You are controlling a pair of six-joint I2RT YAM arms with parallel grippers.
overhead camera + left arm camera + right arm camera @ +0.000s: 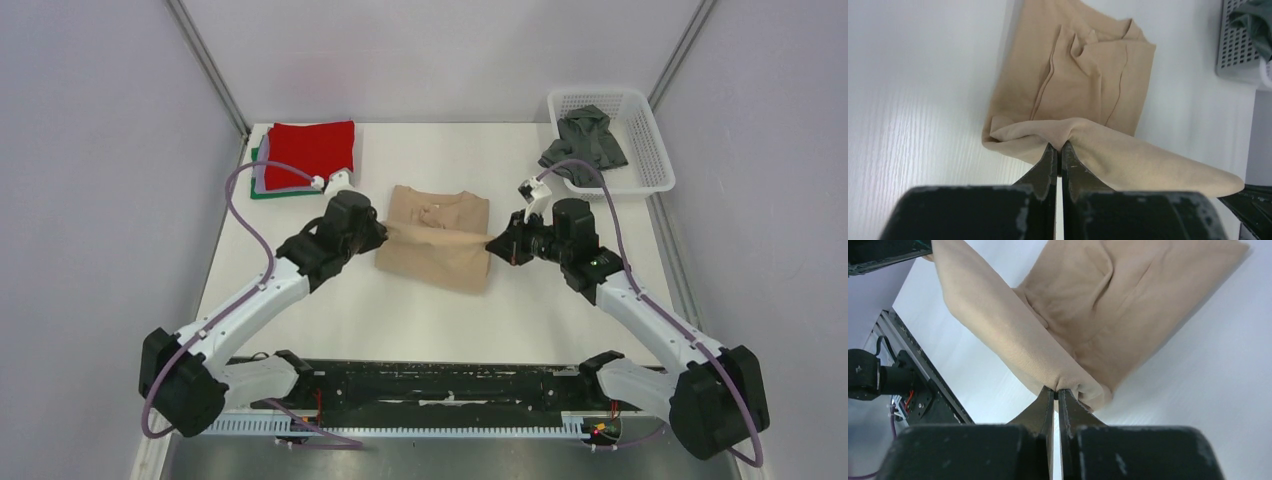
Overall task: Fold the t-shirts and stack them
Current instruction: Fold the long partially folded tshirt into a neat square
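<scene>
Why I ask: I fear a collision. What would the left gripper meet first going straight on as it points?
The tan shirt: the left gripper, shut on its lifted fold, points at the shirt's folded body on the table. Depth is unclear, but nothing else seems to lie between.

green shirt (pixel 275 193) mostly under red shirt (pixel 312 150), basket (pixel 1235 55) cropped
</scene>
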